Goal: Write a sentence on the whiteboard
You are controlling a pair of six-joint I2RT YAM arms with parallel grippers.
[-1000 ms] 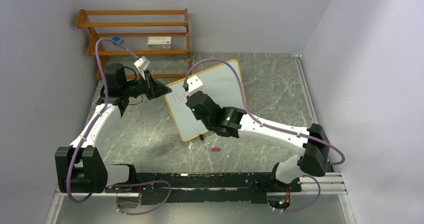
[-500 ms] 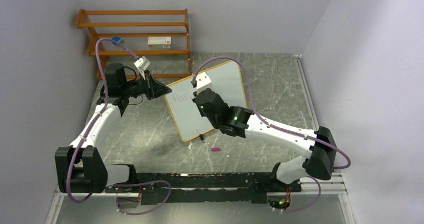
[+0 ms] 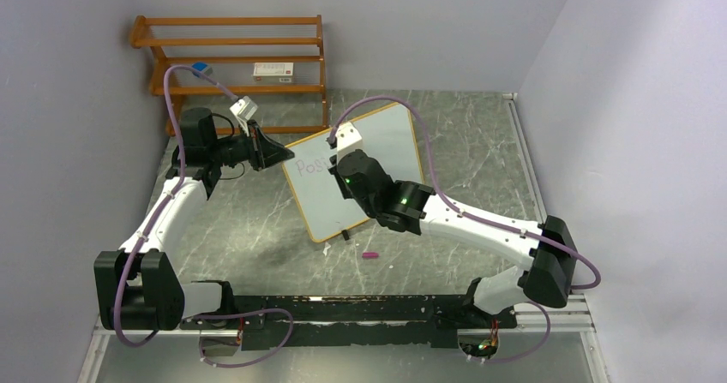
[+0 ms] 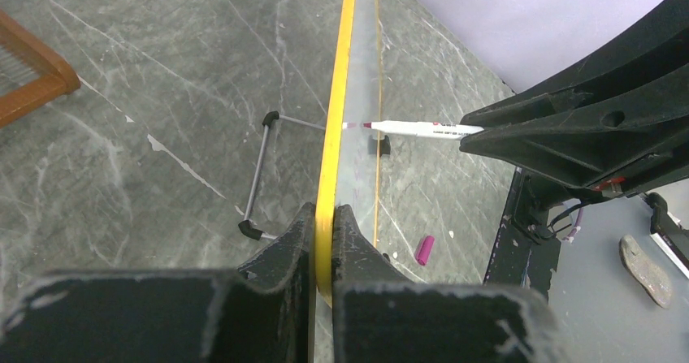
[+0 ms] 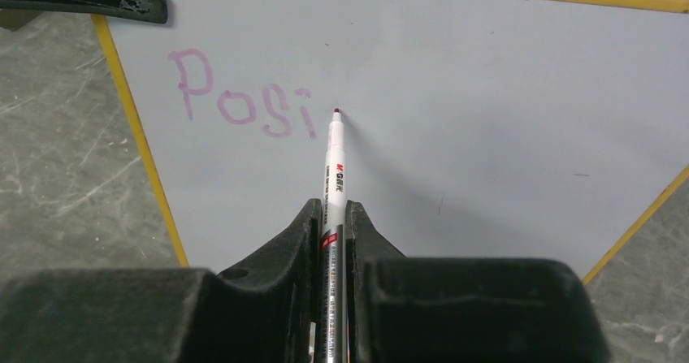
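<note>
1. Found whiteboard (image 3: 390, 139) propped upright on table (image 3: 480, 160), mid-scene, just near of wooden shelf (image 3: 231, 49).
2. Noted left gripper (image 4: 323, 245) pinched tight on whiteboard's yellow frame, at its left edge.
3. Noted right gripper (image 5: 331, 225) clamped narrow on marker (image 5: 334, 164), facing the board's white face.
4. Read sentence (image 5: 244, 107) as "Posi" only, purple, upper left of board; saw marker tip just right of the "i", contact unclear.
5. Spotted purple cap (image 3: 370, 254) on table, just near of board's near corner.
</note>
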